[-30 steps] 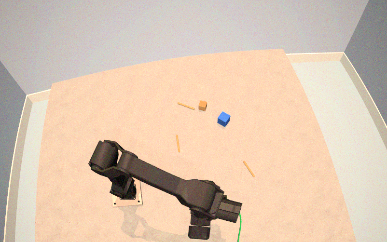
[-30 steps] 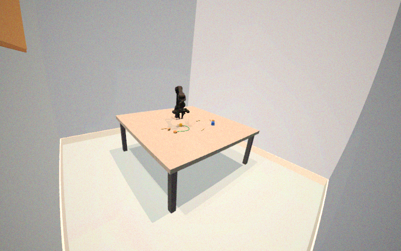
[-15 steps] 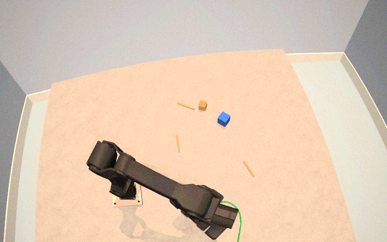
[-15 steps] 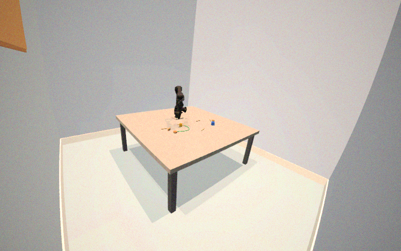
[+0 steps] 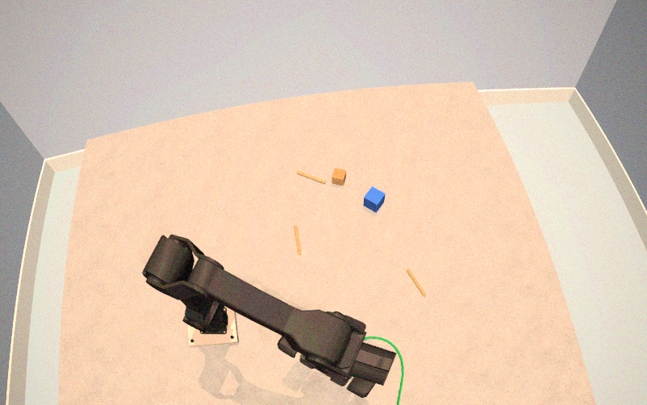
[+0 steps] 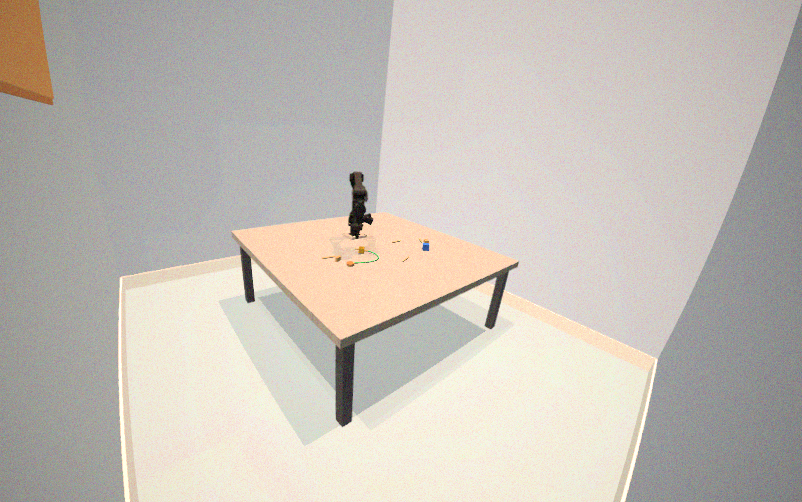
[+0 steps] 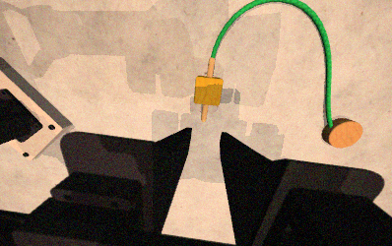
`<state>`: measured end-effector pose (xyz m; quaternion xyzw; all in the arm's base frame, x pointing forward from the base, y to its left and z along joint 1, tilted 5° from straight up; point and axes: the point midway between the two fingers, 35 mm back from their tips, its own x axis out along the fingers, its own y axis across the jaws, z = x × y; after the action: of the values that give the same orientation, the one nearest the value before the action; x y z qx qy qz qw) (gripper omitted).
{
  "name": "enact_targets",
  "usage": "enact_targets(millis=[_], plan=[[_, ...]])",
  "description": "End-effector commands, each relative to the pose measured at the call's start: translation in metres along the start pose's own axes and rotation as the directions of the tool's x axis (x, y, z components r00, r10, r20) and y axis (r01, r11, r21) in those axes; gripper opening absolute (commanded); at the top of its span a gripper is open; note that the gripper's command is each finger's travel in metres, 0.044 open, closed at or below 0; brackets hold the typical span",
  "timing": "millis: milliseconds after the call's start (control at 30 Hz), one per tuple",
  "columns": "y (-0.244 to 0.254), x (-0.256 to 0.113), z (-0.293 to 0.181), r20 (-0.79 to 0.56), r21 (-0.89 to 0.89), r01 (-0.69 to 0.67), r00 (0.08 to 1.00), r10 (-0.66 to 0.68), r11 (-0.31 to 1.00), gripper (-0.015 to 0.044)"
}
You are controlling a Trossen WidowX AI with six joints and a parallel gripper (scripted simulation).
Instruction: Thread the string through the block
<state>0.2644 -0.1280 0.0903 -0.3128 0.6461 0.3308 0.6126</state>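
The yellow-orange block sits on the table. The stick is through its hole: one end, with the green string on it, shows on one side, and the bare end shows on the side towards the fingers. The string curves round to the round wooden button. My gripper is partly open and empty, above the table, with the stick's bare end just ahead of the fingertips in the wrist view. The arm hides the block in the top view.
Loose sticks lie apart on the table. An orange cube and a blue cube stand farther back. Another loose stick and a small orange object lie near the button. The arm's base plate is at the left in the wrist view.
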Motion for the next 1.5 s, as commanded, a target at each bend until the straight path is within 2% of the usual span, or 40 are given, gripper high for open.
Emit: enact_targets(millis=[0,1467], plan=[[0.0,0.007,-0.001,-0.004,-0.006,-0.003,1.0,0.003,1.0,0.0121],[0.002,0.075,-0.001,-0.004,-0.006,-0.004,1.0,0.003,1.0,0.0121]])
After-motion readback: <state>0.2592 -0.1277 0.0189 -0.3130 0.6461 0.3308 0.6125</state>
